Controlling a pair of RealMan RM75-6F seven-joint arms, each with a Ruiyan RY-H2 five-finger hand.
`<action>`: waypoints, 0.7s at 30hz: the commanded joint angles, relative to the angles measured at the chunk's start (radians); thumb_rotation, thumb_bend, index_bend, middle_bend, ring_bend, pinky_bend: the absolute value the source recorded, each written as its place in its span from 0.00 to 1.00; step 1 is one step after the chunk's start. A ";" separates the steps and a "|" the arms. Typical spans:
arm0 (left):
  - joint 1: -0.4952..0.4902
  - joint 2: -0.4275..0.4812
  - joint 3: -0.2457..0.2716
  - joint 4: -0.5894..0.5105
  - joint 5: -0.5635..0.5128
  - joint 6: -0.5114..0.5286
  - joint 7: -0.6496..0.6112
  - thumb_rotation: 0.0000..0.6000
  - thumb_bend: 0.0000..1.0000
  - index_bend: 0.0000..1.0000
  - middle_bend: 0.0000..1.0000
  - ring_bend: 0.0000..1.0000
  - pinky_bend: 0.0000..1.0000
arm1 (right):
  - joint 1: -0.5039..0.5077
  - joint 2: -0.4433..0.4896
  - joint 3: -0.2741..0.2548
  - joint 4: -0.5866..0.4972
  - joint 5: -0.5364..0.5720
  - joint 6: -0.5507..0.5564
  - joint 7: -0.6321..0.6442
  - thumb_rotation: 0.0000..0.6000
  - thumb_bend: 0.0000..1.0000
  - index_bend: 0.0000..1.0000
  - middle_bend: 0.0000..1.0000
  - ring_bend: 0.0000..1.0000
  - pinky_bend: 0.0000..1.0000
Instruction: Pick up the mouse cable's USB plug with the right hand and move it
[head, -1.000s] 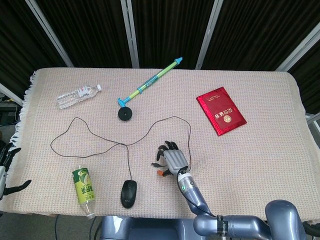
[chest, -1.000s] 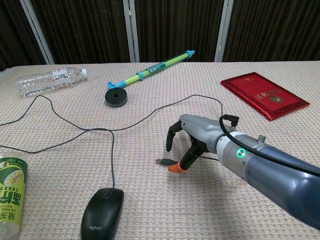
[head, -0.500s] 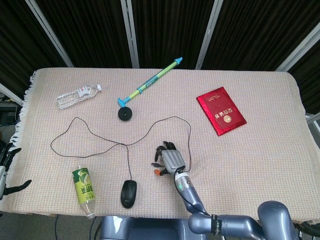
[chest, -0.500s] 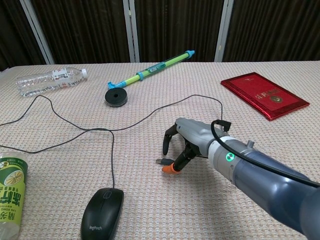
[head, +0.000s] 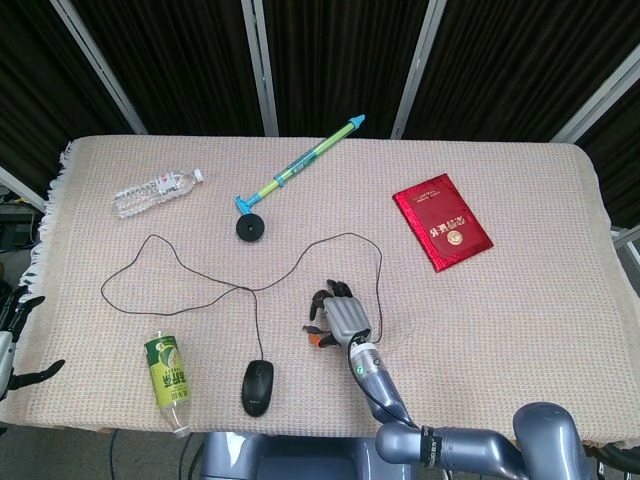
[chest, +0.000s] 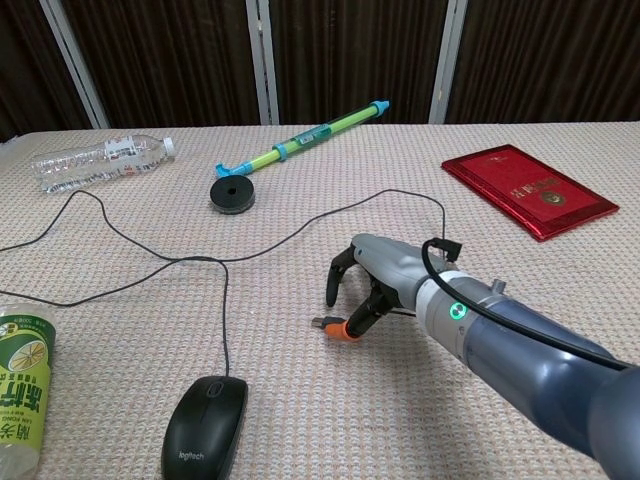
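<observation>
While my right hand (chest: 372, 288) arched over the USB plug (chest: 322, 323) on the table cloth (chest: 300, 400), fingers near it but grip unconfirmed, a shallow pinch risked the plug skidding away.

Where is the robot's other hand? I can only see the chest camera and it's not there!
Observer: The left hand hangs off the left edge of the table, fingers apart, holding nothing.
Operator: And the green bottle, where does the rest of it go?
Observer: The green bottle lies flat and whole on the table, its cap end toward the near edge.
</observation>
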 joint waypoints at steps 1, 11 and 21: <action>-0.001 0.000 -0.001 -0.001 -0.001 -0.001 -0.001 1.00 0.13 0.14 0.00 0.00 0.00 | -0.002 -0.003 -0.003 0.001 0.000 0.000 0.000 1.00 0.25 0.52 0.22 0.00 0.00; -0.001 0.002 -0.002 -0.004 -0.004 -0.002 -0.006 1.00 0.12 0.14 0.00 0.00 0.00 | -0.008 -0.013 -0.011 0.008 0.006 -0.004 -0.003 1.00 0.25 0.52 0.22 0.00 0.00; -0.001 0.003 -0.001 -0.003 -0.004 -0.002 -0.014 1.00 0.12 0.14 0.00 0.00 0.00 | -0.015 -0.021 -0.012 0.009 -0.001 0.002 -0.002 1.00 0.31 0.58 0.25 0.00 0.00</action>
